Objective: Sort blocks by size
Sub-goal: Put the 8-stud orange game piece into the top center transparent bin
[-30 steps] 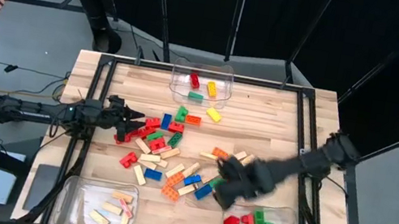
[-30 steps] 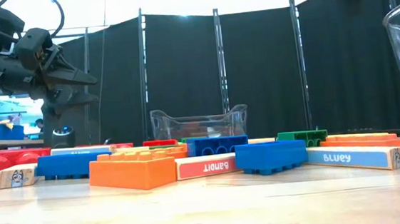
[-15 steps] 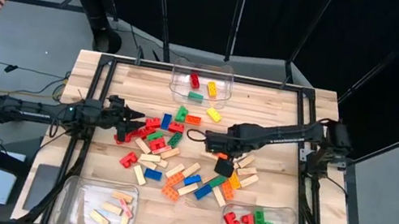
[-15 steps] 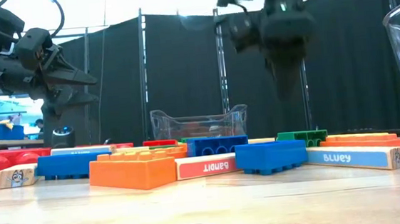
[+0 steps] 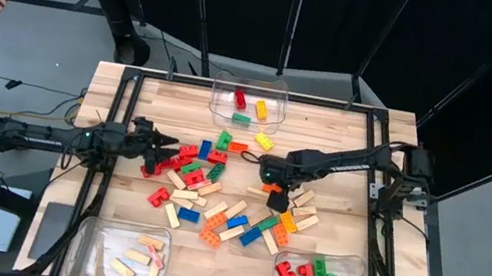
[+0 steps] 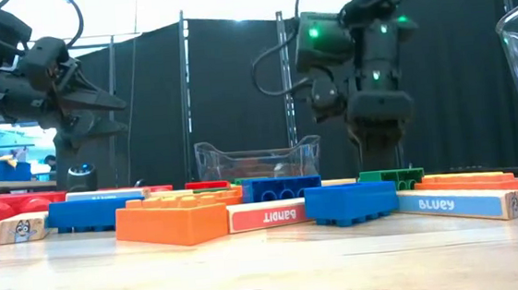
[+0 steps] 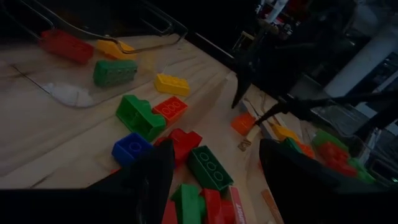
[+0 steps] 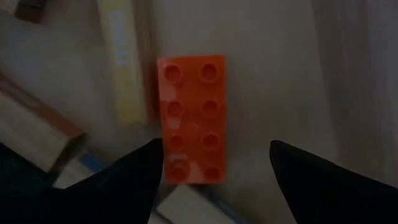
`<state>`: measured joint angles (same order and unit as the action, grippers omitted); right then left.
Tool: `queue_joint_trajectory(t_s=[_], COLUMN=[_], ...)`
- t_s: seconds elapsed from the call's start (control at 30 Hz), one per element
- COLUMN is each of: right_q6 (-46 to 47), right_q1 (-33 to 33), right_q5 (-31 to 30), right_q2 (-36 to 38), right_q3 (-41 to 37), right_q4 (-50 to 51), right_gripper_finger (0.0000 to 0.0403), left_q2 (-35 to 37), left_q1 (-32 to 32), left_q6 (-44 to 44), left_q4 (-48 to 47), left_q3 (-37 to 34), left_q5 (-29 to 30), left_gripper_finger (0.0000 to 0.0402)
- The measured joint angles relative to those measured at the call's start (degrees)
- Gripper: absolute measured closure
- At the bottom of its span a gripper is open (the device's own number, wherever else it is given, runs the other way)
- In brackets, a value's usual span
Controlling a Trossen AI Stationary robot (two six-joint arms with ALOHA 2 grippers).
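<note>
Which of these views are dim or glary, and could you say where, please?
Right wrist view: dim overall, though the orange brick between the open right gripper fingers stays legible. Left wrist view: dark, the far side nearly black. Low view: bright glare along the top. High view: evenly lit.

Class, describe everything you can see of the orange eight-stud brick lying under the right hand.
The orange brick is a studded plastic rectangle, two studs wide and four long, eight round studs in all. It lies flat on the wooden table, studs up, whole, with a paler sheen at one end. A pale wooden bar lies alongside one long edge, apparently touching it; another bar meets its near end. The right hand hangs above it, fingers open to either side, not gripping it.
</note>
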<state>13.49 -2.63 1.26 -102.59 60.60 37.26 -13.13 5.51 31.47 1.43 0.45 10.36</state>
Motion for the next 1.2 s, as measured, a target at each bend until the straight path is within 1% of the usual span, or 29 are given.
queue_joint_trajectory(t_s=[0.07, 0.13, 0.23, 0.3, 0.4, 0.43, 0.47, 0.63, 0.7, 0.8, 0.97, 1.13, 1.2], right_q6=[0.27, 0.36, 0.79, 2.02, 2.94, 3.03, 3.07, 4.57, 5.5, 6.16, 4.07, 4.7, 4.73], right_q1=[-0.35, -0.46, -0.46, -0.4, -0.48, -0.5, -0.5, -0.53, -0.45, -0.58, -3.47, -9.34, -12.11], right_q5=[1.34, 1.34, -0.05, -1.47, -1.69, -1.3, -1.17, 0.06, 0.93, 0.04, -4.45, -14.79, -16.27], right_q2=[0.0, 0.02, -0.04, -0.05, -0.11, -0.11, -0.11, -0.5, -0.67, -0.22, -0.15, -0.3, -0.33], right_q3=[-1.58, -2.56, -3.08, -3.26, -3.28, -3.3, -3.34, -1.58, -0.03, 3.76, 13.55, 21.29, 23.04], right_q4=[-2.36, -3.87, -4.46, -4.59, -4.65, -4.83, -5.12, -4.92, -5.76, -4.35, -2.52, -4.82, -7.27], right_gripper_finger=[0.0098, 0.0102, 0.0125, 0.0163, 0.0248, 0.0255, 0.0249, 0.0248, 0.0248, 0.0248, 0.0248, 0.0248, 0.0248], left_q2=[-0.02, -0.02, -0.01, -0.02, -0.02, -0.02, -0.01, 0.0, -0.02, -0.02, -0.02, 0.0, -0.02], left_q1=[0.01, 0.01, 0.01, 0.01, 0.01, 0.01, 0.01, 0.01, 0.01, 0.01, 0.01, 0.01, 0.0], left_q6=[-1.01, -1.49, -1.54, -1.54, -1.56, -1.58, -1.58, -1.63, -1.65, -1.64, -1.63, -1.62, -1.62], left_q4=[0.02, 0.02, 0.0, 0.0, -0.01, -0.02, 0.0, 0.0, -0.02, -0.03, -0.03, -0.03, -0.04], left_q3=[0.02, 0.02, 0.02, 0.02, 0.02, 0.02, 0.02, 0.02, 0.02, 0.02, 0.02, 0.02, 0.02], left_q5=[0.47, 0.54, 0.71, 0.73, 0.95, 0.98, 1.11, 1.19, 1.19, 1.21, 1.21, 1.21, 1.21], left_gripper_finger=[0.0156, 0.0156, 0.0156, 0.0156, 0.0156, 0.0156, 0.0156, 0.0156, 0.0156, 0.0156, 0.0156, 0.0156, 0.0156])
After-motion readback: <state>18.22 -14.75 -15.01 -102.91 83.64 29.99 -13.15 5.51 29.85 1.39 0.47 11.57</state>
